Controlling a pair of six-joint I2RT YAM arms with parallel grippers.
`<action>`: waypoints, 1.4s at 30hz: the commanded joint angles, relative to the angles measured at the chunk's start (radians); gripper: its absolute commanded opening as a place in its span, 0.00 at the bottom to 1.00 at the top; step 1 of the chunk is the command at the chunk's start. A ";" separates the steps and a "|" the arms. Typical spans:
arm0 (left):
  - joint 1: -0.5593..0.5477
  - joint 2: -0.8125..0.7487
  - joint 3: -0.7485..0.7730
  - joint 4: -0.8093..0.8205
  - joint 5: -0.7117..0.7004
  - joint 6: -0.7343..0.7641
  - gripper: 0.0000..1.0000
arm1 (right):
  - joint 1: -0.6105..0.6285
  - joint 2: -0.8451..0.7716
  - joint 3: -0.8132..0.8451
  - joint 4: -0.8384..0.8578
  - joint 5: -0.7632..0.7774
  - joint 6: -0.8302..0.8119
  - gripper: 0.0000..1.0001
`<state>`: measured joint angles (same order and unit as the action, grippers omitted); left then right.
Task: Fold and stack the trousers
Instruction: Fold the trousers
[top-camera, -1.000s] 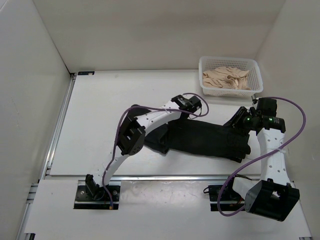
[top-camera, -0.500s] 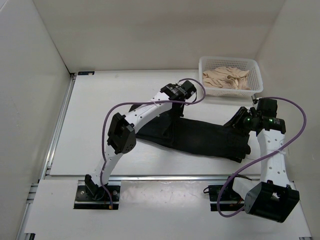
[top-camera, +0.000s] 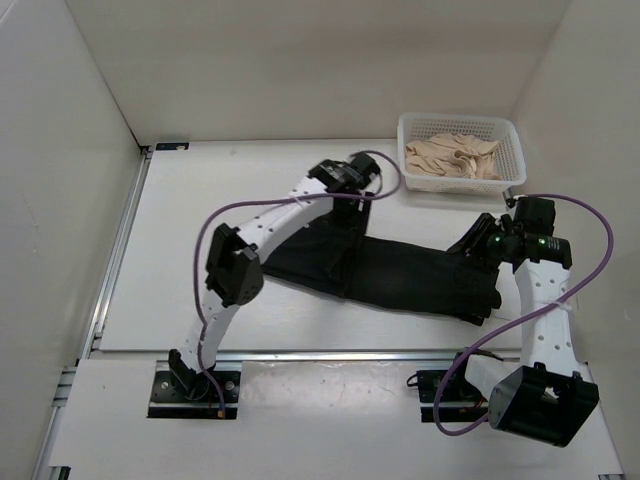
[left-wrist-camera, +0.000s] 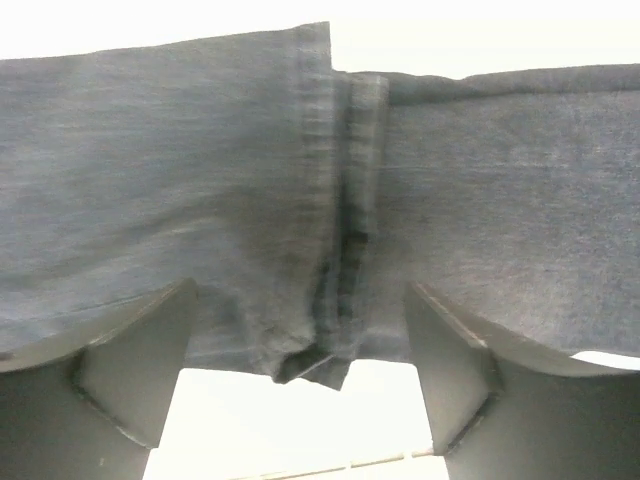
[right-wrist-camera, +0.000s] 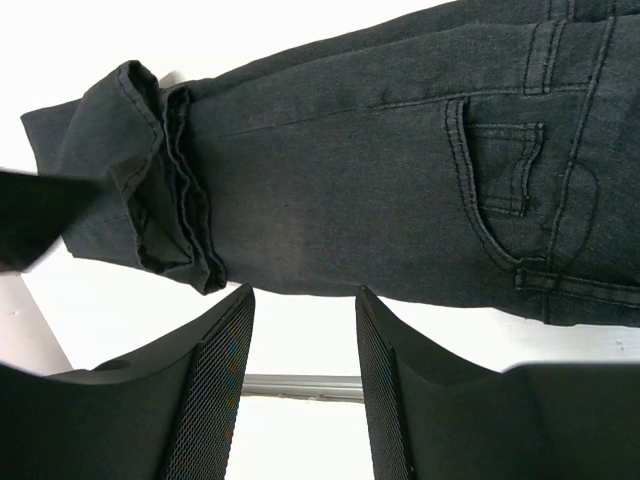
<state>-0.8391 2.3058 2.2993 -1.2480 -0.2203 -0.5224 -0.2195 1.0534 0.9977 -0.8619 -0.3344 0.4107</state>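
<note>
**Trousers flat mid-bench, both pincers open**

Top view:
- Black trousers (top-camera: 410, 275) lie stretched left to right across the middle of the bench (top-camera: 200, 230), partly folded over themselves.
- Left arm reaches over to the folded hem near the middle of the garment. Left pincer (top-camera: 348, 208) points down at the cloth there. Can't tell finger spacing from this view.
- Right pincer (top-camera: 478, 248) sits at the right end of the trousers, just over the bunched edge.
- White basket (top-camera: 510, 160) is at the far right corner, apart from the trousers, with a crumpled beige cloth (top-camera: 455, 155) inside.

Left wrist:
- Left pincer (left-wrist-camera: 300, 310) is spread wide, one finger low left (left-wrist-camera: 130, 370), the other low right.
- Denim fills the frame beyond the tips. Two stitched hem edges meet in the centre, with a loose corner hanging down between the fingers.
- Nothing is clamped. Whether the tips touch the cloth can't be told.

Right wrist:
- Right pincer (right-wrist-camera: 300, 330) has its mesh-faced fingers (right-wrist-camera: 225, 380) parted, with bare bench showing in the gap, so it holds nothing.
- Trousers lie just past the tips. A rolled cuff (right-wrist-camera: 170, 200) is on the left and a stitched front pocket (right-wrist-camera: 510, 200) on the right.
</note>
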 joint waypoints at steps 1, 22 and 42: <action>0.184 -0.277 -0.146 0.050 0.013 0.027 0.83 | 0.003 -0.029 -0.001 0.008 0.014 -0.016 0.50; 0.587 -0.221 -0.802 0.340 0.312 0.071 0.84 | 0.003 -0.027 -0.001 0.008 -0.005 -0.016 0.50; 0.577 -0.428 -0.333 0.010 -0.210 0.070 0.10 | 0.003 -0.075 -0.002 -0.020 -0.023 -0.016 0.50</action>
<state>-0.2420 2.0327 1.8210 -1.1282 -0.2108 -0.4599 -0.2192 1.0058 0.9977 -0.8661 -0.3374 0.4103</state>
